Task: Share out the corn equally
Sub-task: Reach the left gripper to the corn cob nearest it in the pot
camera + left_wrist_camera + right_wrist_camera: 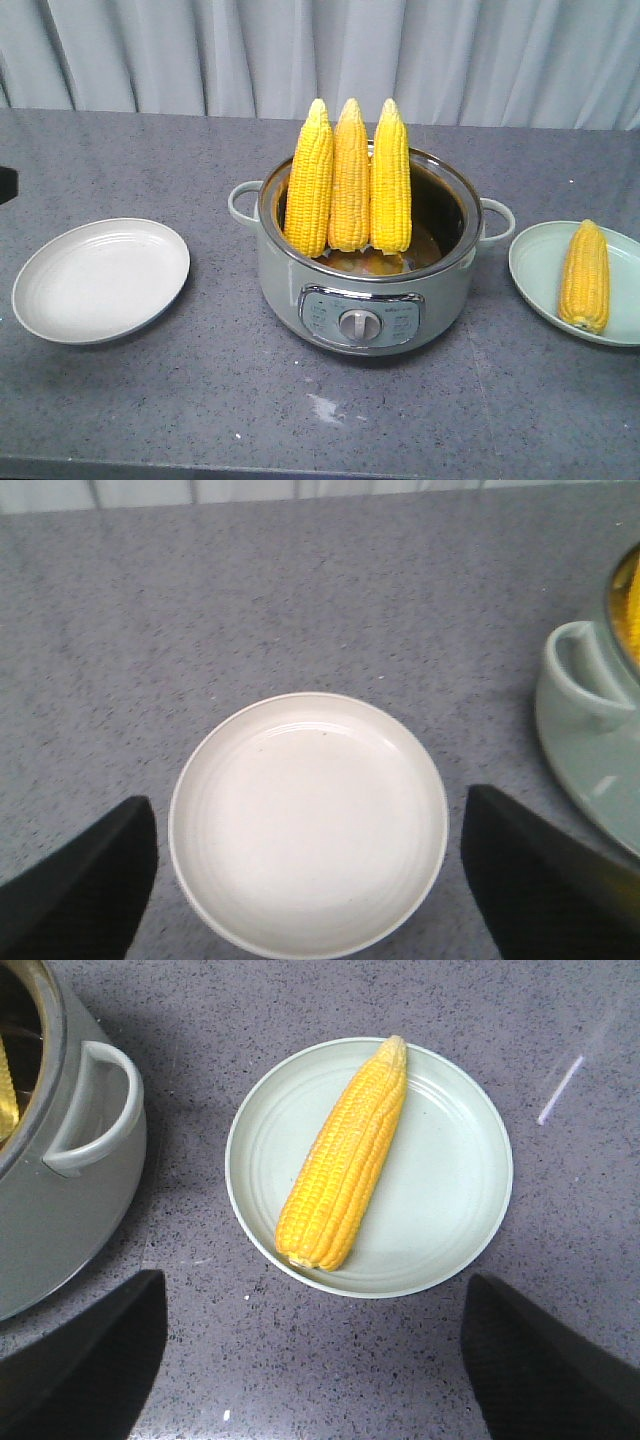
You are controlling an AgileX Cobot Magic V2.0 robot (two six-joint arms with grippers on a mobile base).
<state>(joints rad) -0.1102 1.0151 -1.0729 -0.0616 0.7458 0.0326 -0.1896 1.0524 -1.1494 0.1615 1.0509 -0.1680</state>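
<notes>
Three cobs of corn (348, 180) stand upright in a grey-green pot (365, 300) at the table's middle. A fourth corn cob (585, 276) (345, 1155) lies on the pale green plate (530, 275) (450, 1190) to the right. A white plate (100, 280) (310, 825) on the left holds nothing. My left gripper (310, 880) hangs open above the white plate, fingers either side of it. Open too, my right gripper (315, 1360) hovers just in front of the green plate. A bit of my left gripper shows at the left edge of the front view.
The pot's left handle (585, 685) shows at the right edge of the left wrist view, its right handle (95, 1110) at the left of the right wrist view. The grey speckled table (200, 400) ends at a curtain (320, 50) behind.
</notes>
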